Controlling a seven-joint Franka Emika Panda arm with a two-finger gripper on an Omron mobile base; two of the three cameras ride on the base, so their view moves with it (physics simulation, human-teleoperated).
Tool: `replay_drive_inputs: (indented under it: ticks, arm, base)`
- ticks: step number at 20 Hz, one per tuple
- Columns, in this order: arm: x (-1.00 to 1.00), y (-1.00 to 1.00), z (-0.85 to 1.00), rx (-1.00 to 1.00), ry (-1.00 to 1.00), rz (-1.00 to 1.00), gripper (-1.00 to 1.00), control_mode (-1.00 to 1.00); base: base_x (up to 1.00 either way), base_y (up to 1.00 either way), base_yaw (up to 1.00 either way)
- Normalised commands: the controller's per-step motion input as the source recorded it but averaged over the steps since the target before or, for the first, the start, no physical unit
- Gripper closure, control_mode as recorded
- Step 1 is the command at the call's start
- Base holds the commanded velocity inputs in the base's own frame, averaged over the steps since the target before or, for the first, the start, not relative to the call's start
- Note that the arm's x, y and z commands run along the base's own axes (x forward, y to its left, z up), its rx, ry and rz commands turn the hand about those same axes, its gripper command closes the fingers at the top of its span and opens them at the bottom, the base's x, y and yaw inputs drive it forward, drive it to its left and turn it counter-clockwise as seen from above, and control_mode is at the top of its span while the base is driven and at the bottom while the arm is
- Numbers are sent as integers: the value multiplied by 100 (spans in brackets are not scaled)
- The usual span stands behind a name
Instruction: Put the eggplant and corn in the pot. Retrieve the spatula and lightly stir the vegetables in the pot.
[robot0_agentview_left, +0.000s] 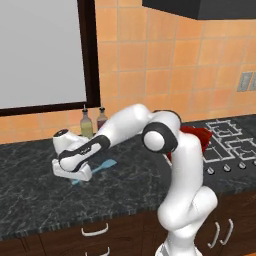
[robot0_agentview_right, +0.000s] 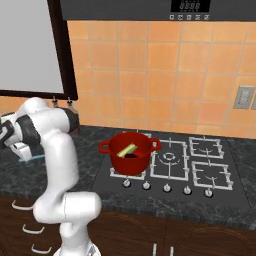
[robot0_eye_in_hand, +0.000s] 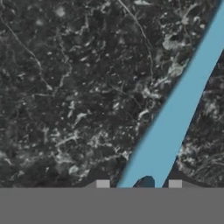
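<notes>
Hand view: spatula (robot0_eye_in_hand: 175, 113) lies between the released pincer's (robot0_eye_in_hand: 138, 184) tips.

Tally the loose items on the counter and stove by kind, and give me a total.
Pot: 1
Eggplant, in the pot: 1
Corn, in the pot: 1
Spatula, flat on the counter: 1
Bottles by the wall: 2
Total: 6
</notes>
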Motion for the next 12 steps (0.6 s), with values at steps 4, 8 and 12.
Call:
replay_drive_inputs:
  ticks: [4, 8, 12]
  arm:
    - [-89, -90, -51, 12, -19, -9, 100, -100]
    - [-81, -94, -11, 18, -30, -12, 100, -100]
    - [-38, -57, 44, 14, -16, -12, 100, -100]
  base:
    - [0, 0, 0]
    - [0, 0, 0]
    - [0, 0, 0]
